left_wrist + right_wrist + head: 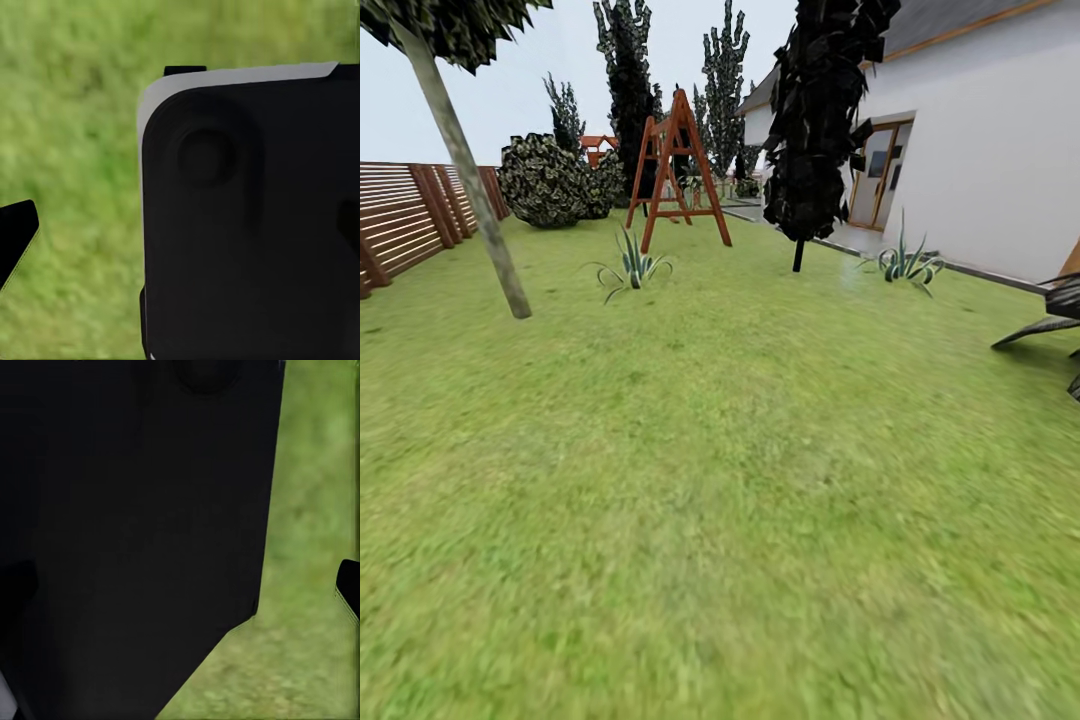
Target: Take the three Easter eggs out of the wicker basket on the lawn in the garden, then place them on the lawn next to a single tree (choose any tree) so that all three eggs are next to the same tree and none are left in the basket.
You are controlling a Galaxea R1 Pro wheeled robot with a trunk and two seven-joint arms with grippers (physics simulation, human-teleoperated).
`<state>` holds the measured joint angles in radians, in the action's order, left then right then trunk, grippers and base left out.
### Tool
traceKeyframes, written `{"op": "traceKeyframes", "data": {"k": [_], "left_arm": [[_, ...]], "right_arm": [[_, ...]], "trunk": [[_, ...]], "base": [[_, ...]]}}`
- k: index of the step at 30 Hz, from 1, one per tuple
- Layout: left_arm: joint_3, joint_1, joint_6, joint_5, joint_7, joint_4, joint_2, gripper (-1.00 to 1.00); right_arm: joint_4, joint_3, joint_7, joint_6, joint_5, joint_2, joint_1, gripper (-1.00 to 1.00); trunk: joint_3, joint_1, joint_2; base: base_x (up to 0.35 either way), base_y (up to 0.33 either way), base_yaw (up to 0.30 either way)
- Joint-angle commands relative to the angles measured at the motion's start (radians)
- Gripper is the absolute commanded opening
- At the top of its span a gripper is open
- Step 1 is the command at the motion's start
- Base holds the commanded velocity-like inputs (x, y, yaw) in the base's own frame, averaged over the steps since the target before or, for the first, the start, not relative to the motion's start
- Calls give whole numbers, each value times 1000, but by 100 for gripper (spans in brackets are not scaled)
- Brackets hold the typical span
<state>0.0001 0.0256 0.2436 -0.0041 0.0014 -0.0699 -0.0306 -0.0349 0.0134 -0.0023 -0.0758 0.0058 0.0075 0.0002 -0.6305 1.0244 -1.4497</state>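
I am looking over the lawn (740, 480) toward a tree (470, 170) far ahead-left of my pincers; basket and eggs unseen, and I cannot tell either pincer's opening.

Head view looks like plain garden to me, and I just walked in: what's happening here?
Nothing is being handled. The robot looks across the lawn toward a leaning grey-brown tree trunk, a wooden A-frame, a slat fence and the white house. Both wrist views show dark robot bodywork over grass, with too little of either gripper to tell its state.
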Motion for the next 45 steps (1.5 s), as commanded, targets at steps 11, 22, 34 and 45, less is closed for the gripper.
{"op": "traceKeyframes", "data": {"k": [11, 22, 34, 45], "left_arm": [[0, 0, 3, 0, 0, 1, 0, 100], [-1, 0, 3, 0, 0, 1, 0, 100], [-1, 0, 3, 0, 0, 1, 0, 100], [-1, 0, 3, 0, 0, 1, 0, 100]], "right_arm": [[0, 0, 0, -2, 2, 0, 0, 100], [-1, -1, 0, -2, 2, 1, 0, 100], [-2, 0, 0, -2, 0, 2, 0, 100], [-2, 0, 0, -2, 1, 2, 0, 100]], "trunk": [[-1, 1, 0], [-1, 1, 0], [-1, 1, 0], [-1, 1, 0]], "base": [[336, 0, 0], [336, 0, 0], [336, 0, 0], [336, 0, 0]]}}
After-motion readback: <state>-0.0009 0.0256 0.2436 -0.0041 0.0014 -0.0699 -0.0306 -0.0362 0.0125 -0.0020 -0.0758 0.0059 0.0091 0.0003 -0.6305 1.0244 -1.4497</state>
